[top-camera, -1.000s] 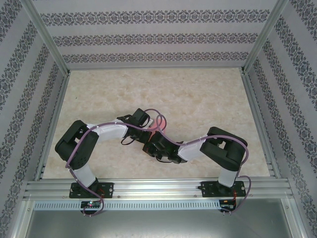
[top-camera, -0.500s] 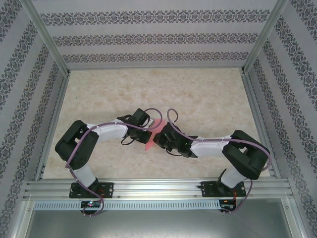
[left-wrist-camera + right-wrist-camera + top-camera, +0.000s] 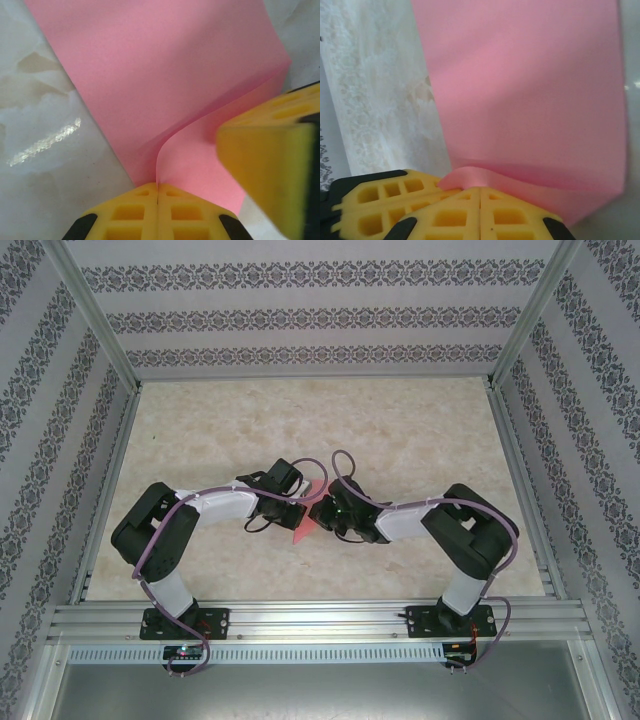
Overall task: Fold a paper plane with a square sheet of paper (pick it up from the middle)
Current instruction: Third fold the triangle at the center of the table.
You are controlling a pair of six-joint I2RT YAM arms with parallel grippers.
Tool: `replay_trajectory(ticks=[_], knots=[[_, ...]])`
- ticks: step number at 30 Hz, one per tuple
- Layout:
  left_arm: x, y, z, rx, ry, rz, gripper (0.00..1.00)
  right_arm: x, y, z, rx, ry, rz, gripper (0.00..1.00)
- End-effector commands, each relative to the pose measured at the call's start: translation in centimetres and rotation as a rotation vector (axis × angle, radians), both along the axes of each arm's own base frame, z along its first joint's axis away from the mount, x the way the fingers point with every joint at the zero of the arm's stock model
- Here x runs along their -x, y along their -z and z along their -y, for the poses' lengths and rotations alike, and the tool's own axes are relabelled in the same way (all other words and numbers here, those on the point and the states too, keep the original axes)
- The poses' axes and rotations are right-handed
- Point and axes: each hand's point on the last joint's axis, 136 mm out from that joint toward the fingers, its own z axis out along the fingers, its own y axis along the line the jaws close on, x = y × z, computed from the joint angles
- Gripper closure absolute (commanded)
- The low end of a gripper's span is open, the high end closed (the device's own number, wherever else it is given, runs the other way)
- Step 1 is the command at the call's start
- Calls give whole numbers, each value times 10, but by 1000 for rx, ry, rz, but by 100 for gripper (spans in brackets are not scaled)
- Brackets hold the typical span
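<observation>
The square sheet of paper point(image 3: 302, 528) sits low over the near middle of the marbled table point(image 3: 400, 430), caught between the two arms and bowed into a soft curve rather than lying flat. The left gripper point(image 3: 158, 192) is clenched on one edge, its yellow fingers pressed together on the pink sheet point(image 3: 165, 75). The right gripper point(image 3: 480, 195) is shut against the sheet, not gripping it, just beside the left one, with a small pucker of paper point(image 3: 530, 90) bulging at its fingertips.
</observation>
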Motion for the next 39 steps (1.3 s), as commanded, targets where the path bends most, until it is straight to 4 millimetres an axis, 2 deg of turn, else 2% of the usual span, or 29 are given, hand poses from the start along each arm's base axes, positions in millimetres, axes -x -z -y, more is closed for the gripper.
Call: replay_trajectory(ticks=[1, 5, 9, 14, 17, 19, 22, 25, 28, 31, 39], knots=[[13, 21, -17, -82, -13, -66, 100, 0, 15, 4, 55, -19, -27, 94], [8, 10, -17, -73, -36, -47, 97, 10, 35, 20, 132, -2, -74, 94], [-2, -13, -18, -61, -79, -9, 83, 12, 40, 25, 164, -8, -82, 95], [-14, -42, -40, -64, -211, 32, 64, 12, 38, 21, 150, -16, -79, 95], [-9, -64, -35, 39, -248, 22, 66, 9, 36, 19, 140, -12, -76, 95], [1, -77, -19, 156, -238, -25, 72, 9, 35, 17, 136, -12, -76, 95], [18, -85, 5, 318, -206, -133, 78, 8, 34, 16, 129, -8, -75, 95], [31, -79, 22, 419, -192, -238, 81, 7, 33, 15, 114, 2, -75, 95], [39, -62, 25, 410, -185, -297, 82, 5, 32, 11, 96, 3, -72, 94], [44, -55, 33, 436, -155, -347, 83, 4, 32, 8, 92, -1, -76, 94], [43, -28, 32, 385, -181, -397, 85, 4, 32, 7, 91, -3, -77, 94]])
